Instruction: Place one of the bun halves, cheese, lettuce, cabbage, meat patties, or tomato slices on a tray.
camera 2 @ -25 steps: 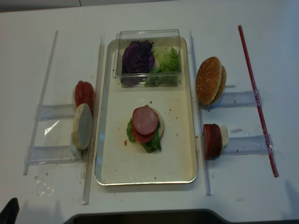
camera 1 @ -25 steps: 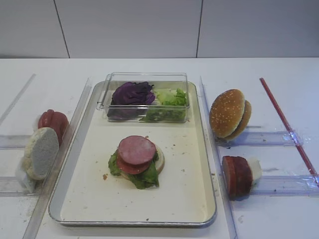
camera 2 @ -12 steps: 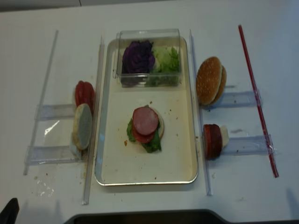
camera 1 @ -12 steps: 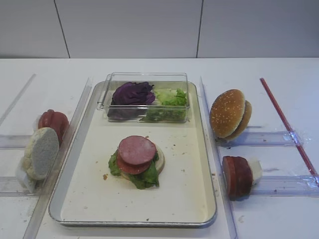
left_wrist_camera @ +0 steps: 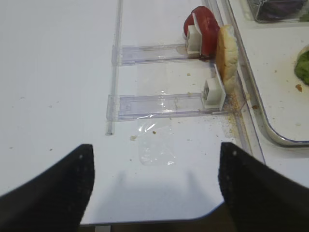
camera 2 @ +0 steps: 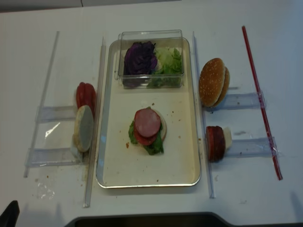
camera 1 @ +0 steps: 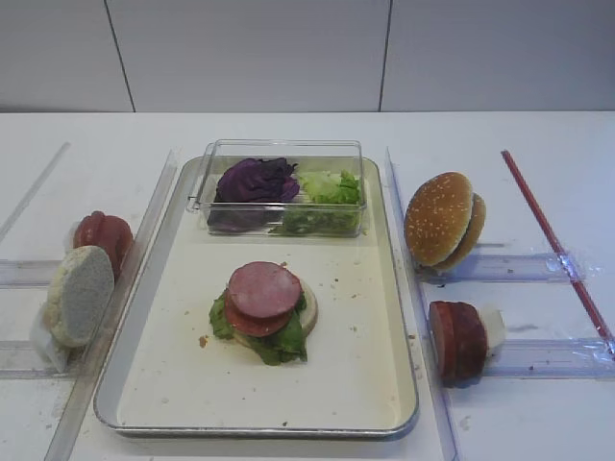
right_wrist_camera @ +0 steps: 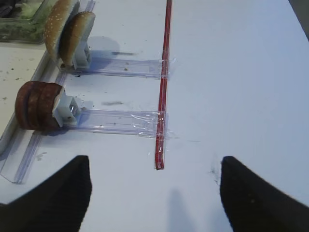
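Both hands, right [right_wrist_camera: 152, 193] and left [left_wrist_camera: 154, 188], hang wide open and empty over the bench, so bring your right one squarely over the seeded bun [camera 1: 438, 218] standing beside the tray [camera 1: 404, 384], pinch its edges, and lower it gently onto the stack [camera 1: 262, 309].

pale bun half [left_wrist_camera: 226, 50] upright beside tomato slices [left_wrist_camera: 207, 22], tray [left_wrist_camera: 270, 130] corner

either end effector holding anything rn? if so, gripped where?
Nothing held. The right end effector is open over bare table near the red strip; the left end effector is open too, with only table between its fingers.
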Motion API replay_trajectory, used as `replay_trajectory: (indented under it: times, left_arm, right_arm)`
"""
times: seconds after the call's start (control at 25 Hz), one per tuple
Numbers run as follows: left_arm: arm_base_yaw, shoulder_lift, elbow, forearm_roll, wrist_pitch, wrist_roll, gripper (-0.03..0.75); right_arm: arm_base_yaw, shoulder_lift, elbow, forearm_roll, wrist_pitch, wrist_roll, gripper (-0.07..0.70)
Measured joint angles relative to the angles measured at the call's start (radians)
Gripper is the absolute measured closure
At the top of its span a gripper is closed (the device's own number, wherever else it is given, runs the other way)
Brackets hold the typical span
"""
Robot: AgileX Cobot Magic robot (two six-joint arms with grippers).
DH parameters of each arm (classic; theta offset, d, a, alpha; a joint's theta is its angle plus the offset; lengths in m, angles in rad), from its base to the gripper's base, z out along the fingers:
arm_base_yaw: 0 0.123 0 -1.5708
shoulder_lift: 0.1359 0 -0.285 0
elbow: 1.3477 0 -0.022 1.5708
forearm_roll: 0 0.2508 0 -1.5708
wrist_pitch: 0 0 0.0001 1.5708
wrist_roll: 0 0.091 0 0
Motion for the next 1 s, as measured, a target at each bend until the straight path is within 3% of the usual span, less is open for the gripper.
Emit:
replay_trajectory:
  times: [1.0]
  left_arm:
    - [0.000,0.000,0.000,-0.012,0.000,0.000,0.223]
  right_arm:
    - [0.000,0.000,0.000,-0.002,0.002,0.006,0.069]
